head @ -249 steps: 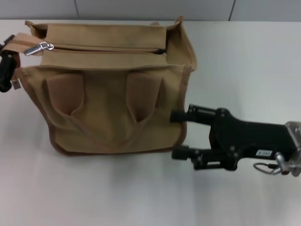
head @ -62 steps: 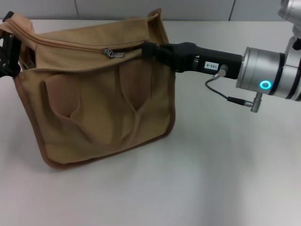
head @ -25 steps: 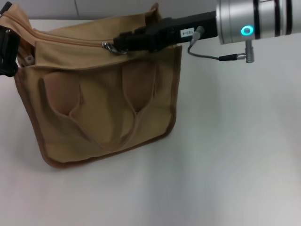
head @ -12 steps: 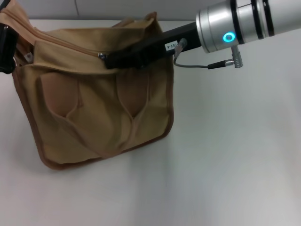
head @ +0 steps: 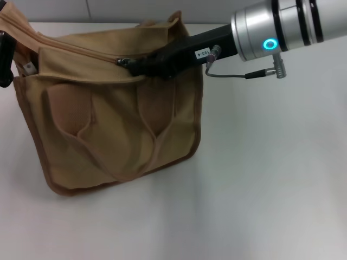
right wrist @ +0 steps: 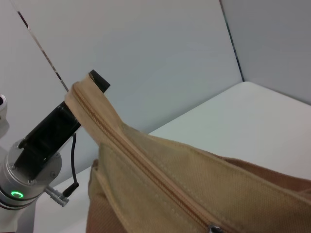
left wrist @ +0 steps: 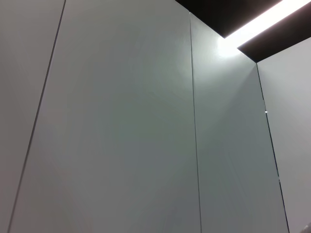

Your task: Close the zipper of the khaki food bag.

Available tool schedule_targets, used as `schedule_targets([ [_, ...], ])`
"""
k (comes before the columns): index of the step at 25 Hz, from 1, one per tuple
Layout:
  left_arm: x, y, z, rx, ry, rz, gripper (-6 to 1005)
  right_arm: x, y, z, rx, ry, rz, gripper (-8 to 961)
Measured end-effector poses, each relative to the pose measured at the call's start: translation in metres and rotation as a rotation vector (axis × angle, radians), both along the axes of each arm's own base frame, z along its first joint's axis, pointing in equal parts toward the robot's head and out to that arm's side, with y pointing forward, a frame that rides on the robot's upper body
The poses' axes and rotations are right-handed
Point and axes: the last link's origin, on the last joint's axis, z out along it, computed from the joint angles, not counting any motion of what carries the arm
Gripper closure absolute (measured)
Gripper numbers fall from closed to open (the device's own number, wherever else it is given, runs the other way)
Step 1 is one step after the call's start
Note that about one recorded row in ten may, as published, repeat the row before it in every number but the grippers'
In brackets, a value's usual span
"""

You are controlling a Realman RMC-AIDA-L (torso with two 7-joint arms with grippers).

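The khaki food bag [head: 108,124] stands on the white table at the left, leaning a little. Its zipper [head: 81,53] runs along the top panel. My right gripper [head: 133,63] reaches in from the upper right and is shut on the silver pull tab [head: 123,62], about midway along the zipper. My left gripper [head: 4,59] is at the picture's left edge, holding up the end of the zipper tape. In the right wrist view the zipper [right wrist: 136,170] runs taut up to the left gripper [right wrist: 90,87], and the bag [right wrist: 204,170] fills the lower part.
The white table [head: 271,179] stretches to the right of and in front of the bag. A grey wall [head: 135,10] rises behind the table. The left wrist view shows only wall panels [left wrist: 121,121] and a ceiling light.
Since ten seconds ago the right gripper has come from beside the bag to the zipper. In the last second it edged slightly right at the pull tab; the bag shifted.
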Motion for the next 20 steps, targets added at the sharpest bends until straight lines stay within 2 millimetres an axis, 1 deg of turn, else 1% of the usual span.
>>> schedule_targets([
  [6,0.000,0.000,0.000,0.004,0.000,0.002,933,0.009,-0.002,0.006,0.031,0.015,0.000,940],
  [20,-0.002,0.001,-0.001,0.004,0.004,0.016,930,0.031,-0.007,0.012,0.070,0.024,-0.028,943],
])
